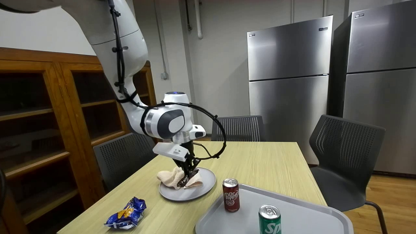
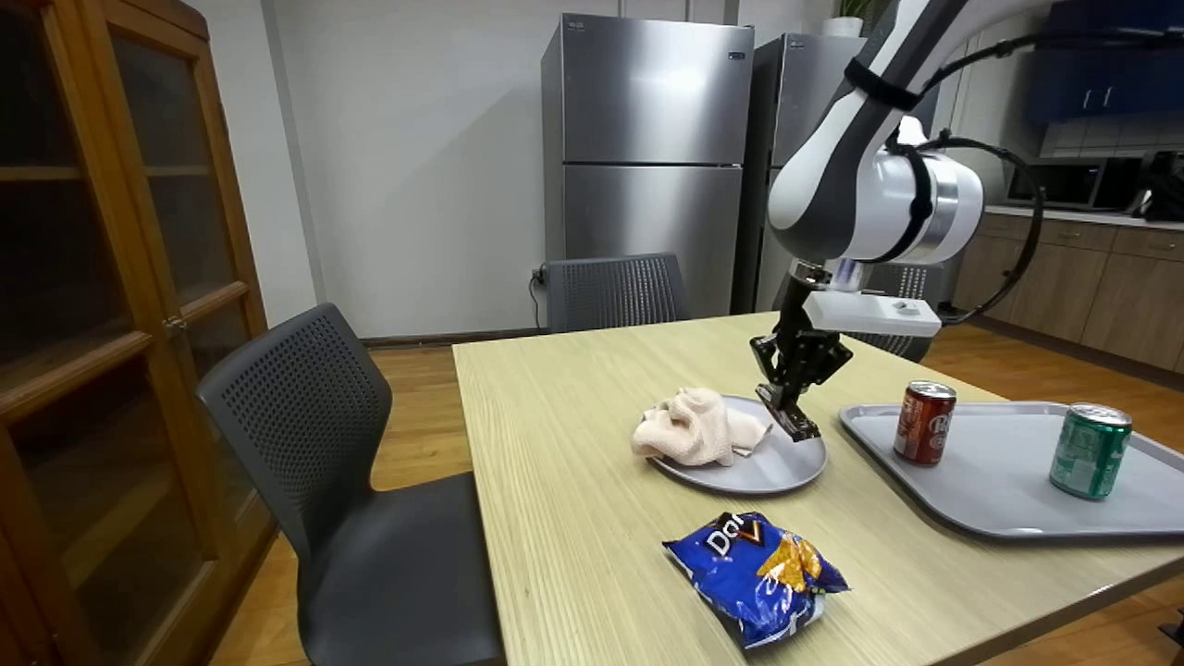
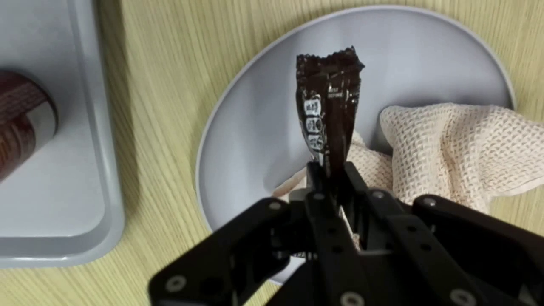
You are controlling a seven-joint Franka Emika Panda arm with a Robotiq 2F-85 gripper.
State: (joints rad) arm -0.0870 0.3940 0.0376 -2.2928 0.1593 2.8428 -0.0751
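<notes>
My gripper is shut on a dark brown wrapped bar, and the bar's wrapper end sticks out past the fingertips. In an exterior view, the bar hangs tilted over the right part of a grey plate. The plate also shows below the bar in the wrist view. A crumpled cream cloth lies on the plate beside the gripper. The cloth is partly hidden by the gripper and bar in an exterior view. The bar's part between the fingers is hidden.
A grey tray holds a red Dr Pepper can and a green Sprite can. A blue Doritos bag lies on the wooden table near the plate. Dark chairs stand around the table.
</notes>
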